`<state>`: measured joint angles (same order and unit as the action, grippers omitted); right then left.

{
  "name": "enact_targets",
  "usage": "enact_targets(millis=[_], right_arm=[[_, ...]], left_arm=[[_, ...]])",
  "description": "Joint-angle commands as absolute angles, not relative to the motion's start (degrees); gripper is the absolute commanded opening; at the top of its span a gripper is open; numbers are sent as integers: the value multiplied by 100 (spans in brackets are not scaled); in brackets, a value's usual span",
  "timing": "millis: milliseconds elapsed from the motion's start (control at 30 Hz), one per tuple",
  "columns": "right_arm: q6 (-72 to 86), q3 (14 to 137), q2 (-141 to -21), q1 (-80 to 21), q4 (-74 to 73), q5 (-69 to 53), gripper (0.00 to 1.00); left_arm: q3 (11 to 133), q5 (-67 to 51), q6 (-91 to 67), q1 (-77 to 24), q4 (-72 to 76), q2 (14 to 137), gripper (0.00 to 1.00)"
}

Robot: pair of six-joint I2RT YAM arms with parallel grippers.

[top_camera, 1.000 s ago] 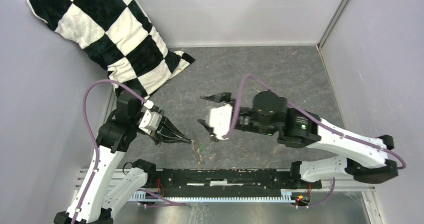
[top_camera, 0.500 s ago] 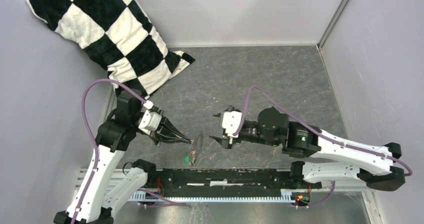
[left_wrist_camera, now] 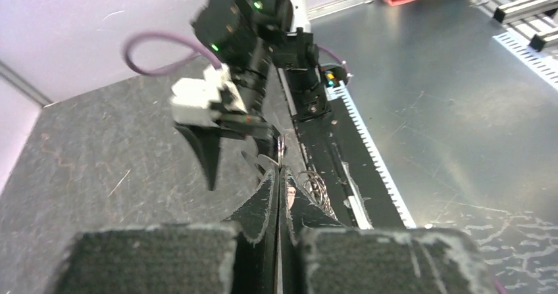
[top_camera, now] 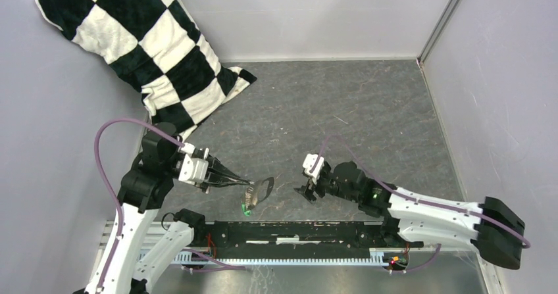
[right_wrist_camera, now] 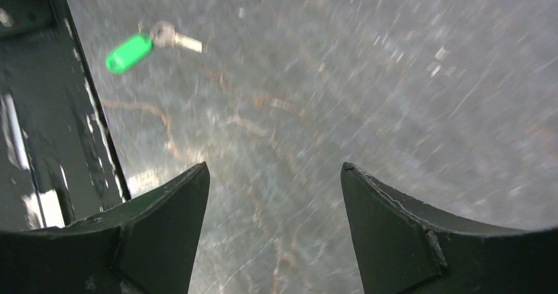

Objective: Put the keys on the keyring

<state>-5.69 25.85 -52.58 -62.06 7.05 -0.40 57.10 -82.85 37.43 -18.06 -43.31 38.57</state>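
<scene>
The right gripper [top_camera: 305,179] stands wide open over the grey worktop [top_camera: 368,110], holding nothing. The left gripper [top_camera: 246,183] is clamped on the thin silvery keyring loop [top_camera: 264,187]. The green-tagged key [right_wrist_camera: 128,52] hangs from the loop.

1. No text, brand, number or sign can be read in any of the three views.
2. The keys [right_wrist_camera: 128,52] carry a green tag, its face blurred (right wrist view) and too small from above to show any writing.

metal keys [right_wrist_camera: 174,39], glossy plastic tag [right_wrist_camera: 127,52], plush pillow [top_camera: 131,44]
</scene>
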Motion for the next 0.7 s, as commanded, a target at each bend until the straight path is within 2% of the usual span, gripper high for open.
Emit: enact_targets(millis=[0, 133, 400, 667], right_arm=[[268, 1660, -5847, -6198, 3308, -217, 81], [266, 1772, -7061, -6311, 4473, -740, 81], [115, 2606, -9292, -7045, 6720, -681, 81], [-241, 3458, -10459, -7384, 6834, -586, 78]], left_arm=[[5827, -7715, 3818, -1769, -4207, 3920, 2], [6100, -7480, 4118, -1694, -4550, 4076, 2], [6378, -7019, 4205, -1475, -4750, 4101, 2], [6330, -6167, 4122, -1424, -4374, 3850, 2]])
